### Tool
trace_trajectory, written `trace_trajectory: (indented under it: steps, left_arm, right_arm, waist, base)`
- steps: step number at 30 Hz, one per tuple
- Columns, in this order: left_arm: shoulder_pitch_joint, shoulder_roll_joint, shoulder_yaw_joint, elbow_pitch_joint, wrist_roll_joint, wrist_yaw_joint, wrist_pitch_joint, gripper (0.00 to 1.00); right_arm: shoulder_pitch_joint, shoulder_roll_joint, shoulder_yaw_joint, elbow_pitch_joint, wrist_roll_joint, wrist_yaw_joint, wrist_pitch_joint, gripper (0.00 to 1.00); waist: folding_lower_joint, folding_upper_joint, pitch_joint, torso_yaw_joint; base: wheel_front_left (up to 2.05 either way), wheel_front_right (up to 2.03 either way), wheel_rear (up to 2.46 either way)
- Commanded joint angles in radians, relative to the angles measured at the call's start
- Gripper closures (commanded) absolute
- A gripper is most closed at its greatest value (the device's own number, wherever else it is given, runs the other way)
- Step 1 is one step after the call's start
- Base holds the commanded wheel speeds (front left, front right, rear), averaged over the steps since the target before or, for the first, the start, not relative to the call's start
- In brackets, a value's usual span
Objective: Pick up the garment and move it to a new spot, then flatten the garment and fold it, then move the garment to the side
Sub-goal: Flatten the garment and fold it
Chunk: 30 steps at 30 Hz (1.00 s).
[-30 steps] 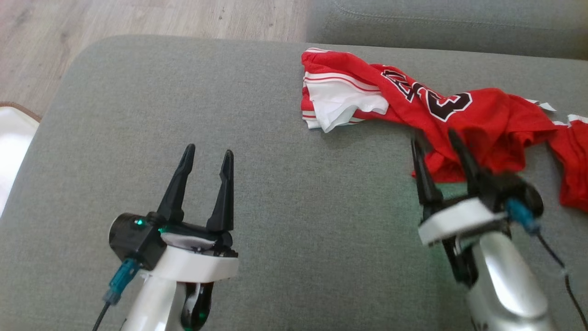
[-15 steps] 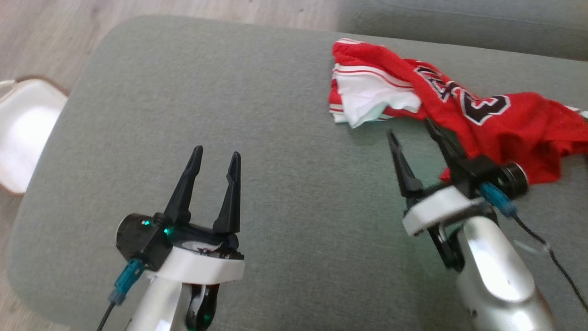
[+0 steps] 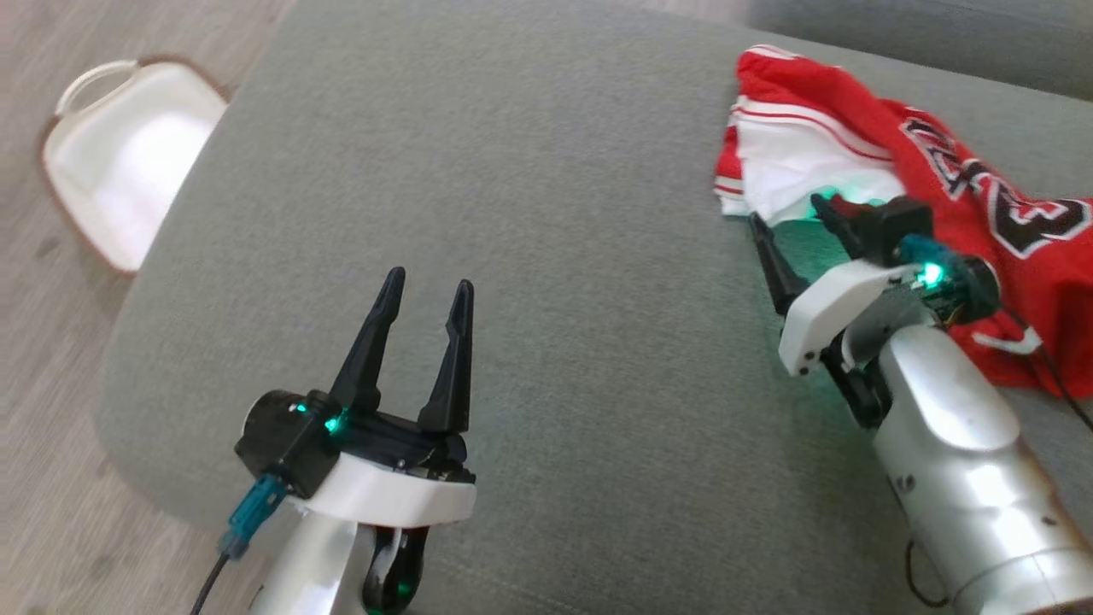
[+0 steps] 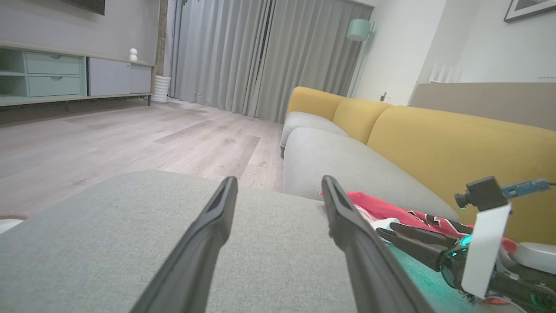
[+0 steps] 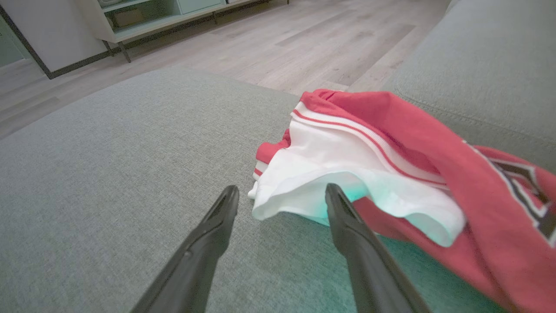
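Nearest us in the head view, our left gripper point(image 3: 429, 278) hangs over the grey cushion point(image 3: 546, 154) with its fingers spread and nothing between them. Bare fabric lies all around it, and the cushion's rounded edge drops away at 8 o'clock to the wooden floor point(image 3: 51, 384). At about 3 o'clock from it, our right gripper point(image 3: 787, 212) is likewise spread wide and holds nothing, its tips at the near hem of the red garment point(image 3: 854, 111). The garment lies crumpled toward the cushion's 2 o'clock corner, close to the sofa seat point(image 3: 939, 26) beyond. Out at 10 o'clock a white basket point(image 3: 128, 162) sits on the floor near the cushion's edge. The widest open stretch runs from the left gripper up to 12 o'clock. The right wrist view gives us more detail at the hem: the garment's white fold point(image 5: 347, 174) meets one fingertip while the other lies over bare cushion, and we cannot tell whether there is contact. The left wrist view adds the room: yellow backrests point(image 4: 434, 143) at 2 o'clock, grey curtains point(image 4: 243, 52) at 12, a low cabinet point(image 4: 65, 74) at 10
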Motion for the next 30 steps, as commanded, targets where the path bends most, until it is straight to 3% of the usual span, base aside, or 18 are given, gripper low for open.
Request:
trace_trajectory:
  steps: [1,10,11,12,20,30]
  left_arm:
    - [-0.041,0.002,0.024,-0.032,-0.007,0.003,-0.005,0.00]
    - [-0.049,0.002,0.009,-0.034,-0.016,0.010,-0.005,0.00]
    - [-0.050,0.002,0.008,-0.034,-0.016,0.010,-0.005,0.00]
    - [-0.052,0.002,0.006,-0.033,-0.016,0.011,-0.005,0.00]
    - [-0.048,0.002,0.007,-0.021,-0.006,0.013,-0.005,0.00]
    - [-0.027,0.002,0.022,-0.016,0.013,0.009,-0.005,0.00]
  right_arm:
    - [-0.054,0.003,0.010,0.004,0.028,0.007,-0.002,0.00]
    - [-0.147,0.003,-0.010,0.139,0.081,0.007,-0.038,0.01]
    - [-0.157,0.006,-0.010,0.154,0.085,0.007,-0.043,0.89]
    - [-0.166,0.008,-0.005,0.164,0.089,0.007,-0.053,1.00]
    - [-0.181,0.063,0.120,0.130,0.187,0.007,-0.139,1.00]
    - [-0.094,0.087,0.503,-0.169,0.489,0.007,-0.068,1.00]
  waist:
    - [-0.0001,0.0000,0.018,0.029]
    - [-0.0001,0.0000,0.036,0.056]
    - [-0.0001,0.0000,0.037,0.058]
    - [-0.0001,0.0000,0.038,0.059]
    - [-0.0001,0.0000,0.006,0.043]
    - [-0.0001,0.0000,-0.077,0.027]
  base:
    - [0.00,0.00,0.00]
    - [0.00,0.00,0.00]
    - [0.00,0.00,0.00]
    - [0.00,0.00,0.00]
    - [0.00,0.00,0.00]
    - [0.00,0.00,0.00]
